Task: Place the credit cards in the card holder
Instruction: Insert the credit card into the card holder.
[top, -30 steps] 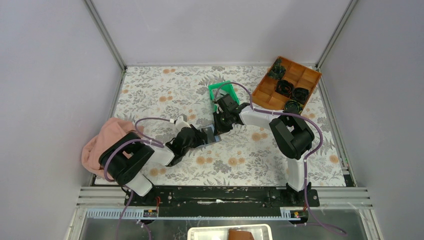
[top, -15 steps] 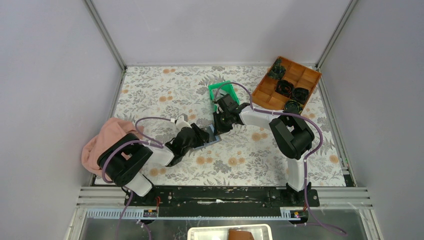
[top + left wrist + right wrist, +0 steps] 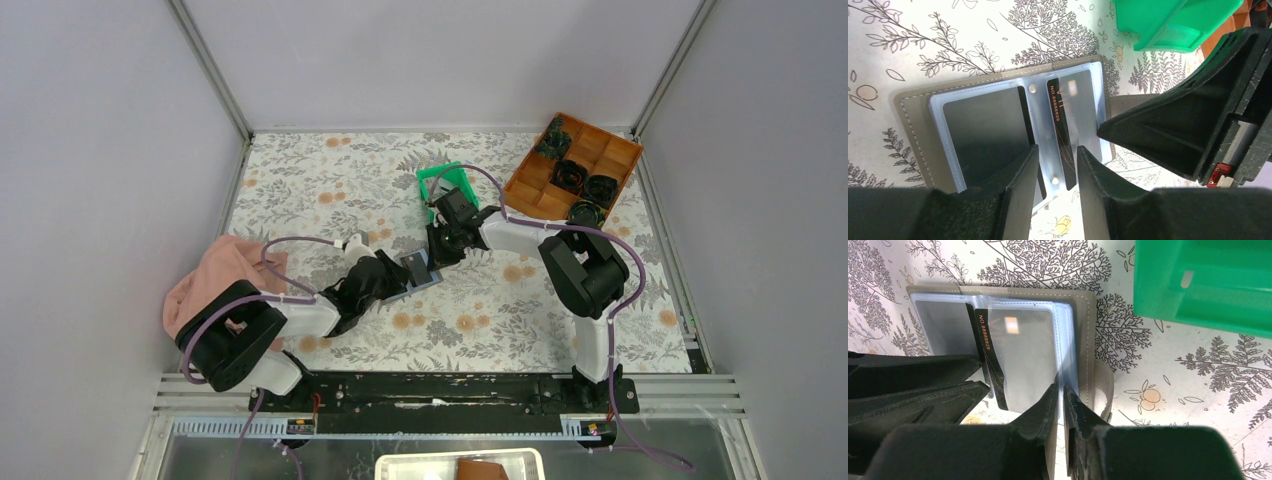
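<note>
partly under left claw (image 3: 1058, 151), card holder (image 3: 982, 120)

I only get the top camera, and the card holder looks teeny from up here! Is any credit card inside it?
Observer: Yes. The left wrist view shows a numbered credit card under a clear sleeve of the open card holder.
Operator: Only one?
Observer: No, what looks like a dark credit card fills the sleeve beside it.
Operator: Who's holding the holder open?
Observer: The right gripper pinches the edge of a clear sleeve.
</note>
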Motion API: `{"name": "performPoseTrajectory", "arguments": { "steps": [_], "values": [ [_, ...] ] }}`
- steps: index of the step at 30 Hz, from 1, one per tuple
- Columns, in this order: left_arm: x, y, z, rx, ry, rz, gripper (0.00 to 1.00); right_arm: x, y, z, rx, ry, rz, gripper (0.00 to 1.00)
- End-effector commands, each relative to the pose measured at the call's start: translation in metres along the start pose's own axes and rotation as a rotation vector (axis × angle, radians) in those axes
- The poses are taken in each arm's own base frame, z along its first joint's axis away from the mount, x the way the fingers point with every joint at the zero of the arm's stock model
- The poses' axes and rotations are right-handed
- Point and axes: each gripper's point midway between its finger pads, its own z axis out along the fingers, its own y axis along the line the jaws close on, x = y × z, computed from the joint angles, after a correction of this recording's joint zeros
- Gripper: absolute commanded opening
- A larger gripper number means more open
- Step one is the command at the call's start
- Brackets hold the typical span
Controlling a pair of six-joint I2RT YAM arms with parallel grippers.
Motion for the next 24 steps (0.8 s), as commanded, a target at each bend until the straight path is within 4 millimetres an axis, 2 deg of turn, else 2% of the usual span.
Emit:
{"name": "performPoseTrajectory", "arguments": {
  "steps": [1, 10, 24],
  "values": [
    [0.004, 0.019, -0.003, -0.066, -0.002, 0.038, 0.40, 0.031, -0.021, 0.012, 0.067, 0.084, 0.005, 0.15],
    [0.006, 0.026, 0.002, -0.115, 0.011, 0.072, 0.13, 0.032, -0.020, 0.012, 0.063, 0.082, 0.012, 0.15],
    [0.012, 0.015, 0.022, -0.140, 0.072, 0.140, 0.07, 0.033, -0.021, 0.011, 0.064, 0.082, 0.008, 0.15]
  ]
}}
